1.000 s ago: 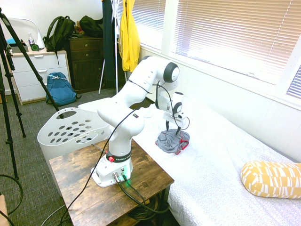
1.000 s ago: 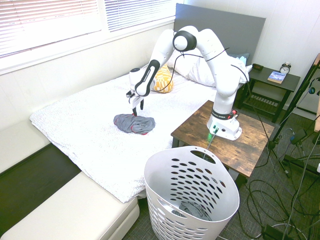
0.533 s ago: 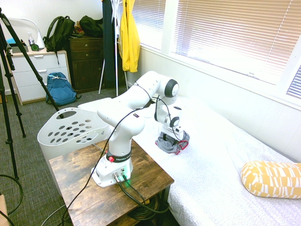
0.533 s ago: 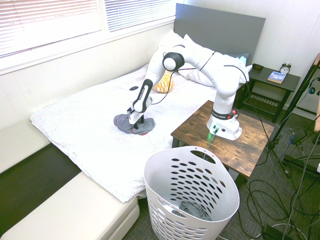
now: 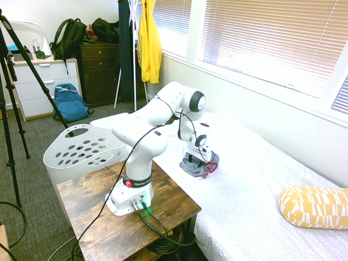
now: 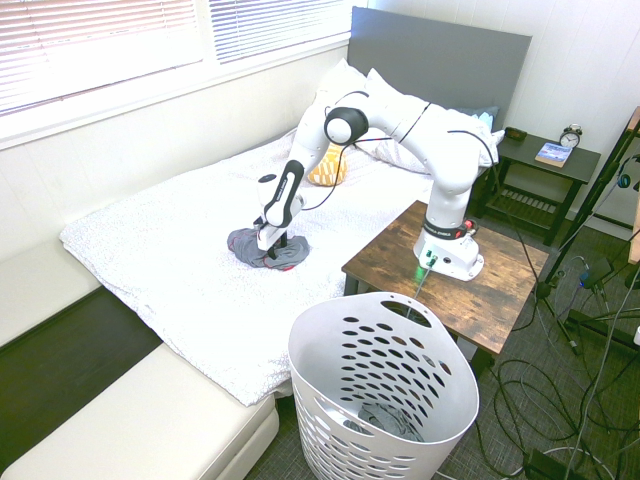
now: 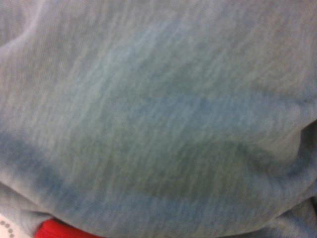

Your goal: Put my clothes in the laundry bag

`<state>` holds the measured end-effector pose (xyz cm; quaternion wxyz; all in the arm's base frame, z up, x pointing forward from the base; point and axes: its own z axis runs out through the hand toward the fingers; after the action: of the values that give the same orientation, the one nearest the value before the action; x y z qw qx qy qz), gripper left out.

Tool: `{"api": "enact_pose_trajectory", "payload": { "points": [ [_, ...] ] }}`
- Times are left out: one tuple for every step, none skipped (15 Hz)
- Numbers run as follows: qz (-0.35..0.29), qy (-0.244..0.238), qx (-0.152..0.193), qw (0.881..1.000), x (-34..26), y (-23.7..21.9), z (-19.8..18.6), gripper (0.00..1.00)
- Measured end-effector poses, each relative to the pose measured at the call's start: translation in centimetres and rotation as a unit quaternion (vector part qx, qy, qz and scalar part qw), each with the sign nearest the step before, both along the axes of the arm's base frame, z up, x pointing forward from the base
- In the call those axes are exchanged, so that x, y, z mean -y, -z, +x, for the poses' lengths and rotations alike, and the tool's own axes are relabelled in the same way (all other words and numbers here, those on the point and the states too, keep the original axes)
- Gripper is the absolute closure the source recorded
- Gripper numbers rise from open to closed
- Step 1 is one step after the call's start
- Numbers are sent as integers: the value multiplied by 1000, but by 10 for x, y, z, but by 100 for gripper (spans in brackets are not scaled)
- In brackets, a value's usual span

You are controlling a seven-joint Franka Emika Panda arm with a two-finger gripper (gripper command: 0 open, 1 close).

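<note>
Setting: a bedroom with a bed covered in a white textured blanket (image 6: 170,250), seen from two sides and from the robot's wrist.
Robot arm: a white arm bolted to a small brown wooden counter (image 6: 500,290) beside the bed, reaching out over the mattress.
Gripper (image 6: 275,243): pointing straight down, pushed into the garment; its dark fingers sink into the folds, and I cannot tell whether they are spread or already pinching the cloth.
Clothes: a small crumpled grey fabric garment with red trim (image 6: 250,246) lies on the blanket near the side edge of the bed that faces the counter, directly under the gripper.
Wrist view: filled with blurred grey cloth (image 7: 158,119), a sliver of red at one edge.
Laundry bag: a large white plastic basket with oval holes (image 6: 385,390) stands on the floor just beside the counter, well apart from the garment; something dark grey lies at its bottom.
Other things: a yellow patterned pillow (image 5: 314,206) lies on the bed, away from the garment; a long yellow jacket (image 5: 149,41) hangs by the window.
</note>
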<state>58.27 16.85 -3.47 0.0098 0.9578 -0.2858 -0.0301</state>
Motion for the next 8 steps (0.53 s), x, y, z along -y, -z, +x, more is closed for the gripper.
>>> {"api": "enact_pose_trajectory", "payload": {
  "points": [
    [0, 0, 0, 1000, 0, 0, -1, 100],
    [0, -1, 0, 1000, 0, 1, -1, 100],
    [0, -2, 0, 1000, -1, 1, -2, 100],
    [0, -2, 0, 1000, -2, 1, -2, 100],
    [1, -3, -1, 1000, -3, 1, -2, 100],
    [1, -4, -1, 1000, -3, 1, -3, 100],
    [2, -4, -1, 1000, -3, 1, -3, 100],
    [4, -3, -1, 1000, -2, 1, -4, 100]
  ]
}}
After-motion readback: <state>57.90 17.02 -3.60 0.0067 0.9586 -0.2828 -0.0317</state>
